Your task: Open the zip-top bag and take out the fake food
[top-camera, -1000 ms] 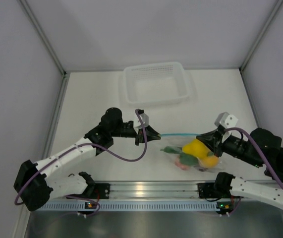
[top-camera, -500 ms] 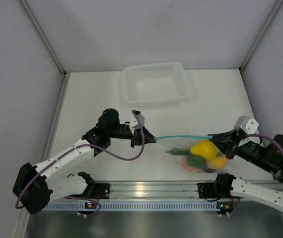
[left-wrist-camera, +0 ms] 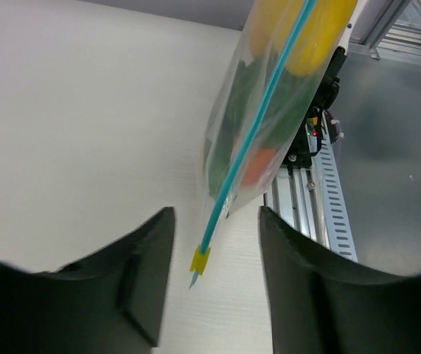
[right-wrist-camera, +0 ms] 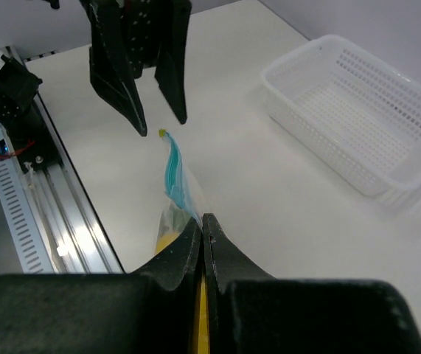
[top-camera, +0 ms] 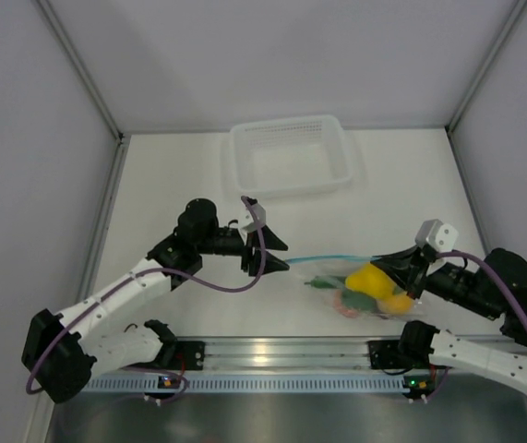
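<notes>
The clear zip-top bag (top-camera: 360,281) hangs by its light blue zip strip (top-camera: 323,258). It holds the fake food: a yellow pepper (top-camera: 369,278), green pieces (top-camera: 355,299), an orange fruit (top-camera: 392,302) and a pink-red piece (top-camera: 346,305). My right gripper (top-camera: 401,270) is shut on the bag's right end; in the right wrist view the jaws (right-wrist-camera: 203,225) pinch the strip (right-wrist-camera: 173,173). My left gripper (top-camera: 277,254) is open just left of the strip's free end. In the left wrist view the strip's yellow slider (left-wrist-camera: 200,259) hangs between the open fingers (left-wrist-camera: 151,273), untouched.
A white mesh basket (top-camera: 291,157) stands empty at the back centre, also in the right wrist view (right-wrist-camera: 357,110). An aluminium rail (top-camera: 281,351) runs along the near edge by the arm bases. Grey walls close in the left, right and back.
The left gripper has let go of the zip strip's end and now stands open just left of it. The right gripper has drawn the bag back left after a swing to the right.
</notes>
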Robot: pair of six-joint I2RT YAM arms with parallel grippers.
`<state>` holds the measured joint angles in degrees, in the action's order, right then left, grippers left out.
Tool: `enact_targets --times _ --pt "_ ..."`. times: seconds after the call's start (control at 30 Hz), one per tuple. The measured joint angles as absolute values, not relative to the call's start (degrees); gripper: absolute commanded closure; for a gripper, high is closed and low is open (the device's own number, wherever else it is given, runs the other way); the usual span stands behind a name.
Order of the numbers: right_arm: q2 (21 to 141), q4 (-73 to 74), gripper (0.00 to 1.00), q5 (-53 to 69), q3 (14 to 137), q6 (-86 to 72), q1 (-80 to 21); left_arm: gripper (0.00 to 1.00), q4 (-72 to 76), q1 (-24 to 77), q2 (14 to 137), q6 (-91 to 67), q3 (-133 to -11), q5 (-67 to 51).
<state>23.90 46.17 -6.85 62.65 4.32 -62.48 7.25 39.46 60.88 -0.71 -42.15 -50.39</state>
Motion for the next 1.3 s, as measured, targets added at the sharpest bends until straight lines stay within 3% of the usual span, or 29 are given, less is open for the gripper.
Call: enact_targets --times 0.1,0.13,0.2,0.7,1.03,1.3 --pt "24.82 45.52 1.0 -5.34 60.27 4.51 -62.48 0.27 6.85 39.48 61.87 -2.44 -45.89 -50.65" --pt "25.04 45.45 1.0 -4.86 59.7 4.54 -62.48 0.16 6.87 39.48 61.93 -2.7 -46.98 -50.76" --pt "25.41 45.36 1.0 -3.77 58.76 4.6 -62.48 0.14 6.9 39.53 62.04 -3.05 -48.97 -50.74" --pt "25.08 45.39 1.0 1.63 57.74 5.41 -62.48 0.24 7.94 50.89 64.03 -0.43 -51.22 -38.85" --pt "23.64 45.19 1.0 1.65 57.3 5.39 -62.48 0.32 9.06 52.62 66.08 0.14 -50.85 -37.06" --pt "23.64 45.04 1.0 1.13 57.08 5.39 -62.48 0.32 9.06 52.66 67.0 0.12 -50.15 -36.97"
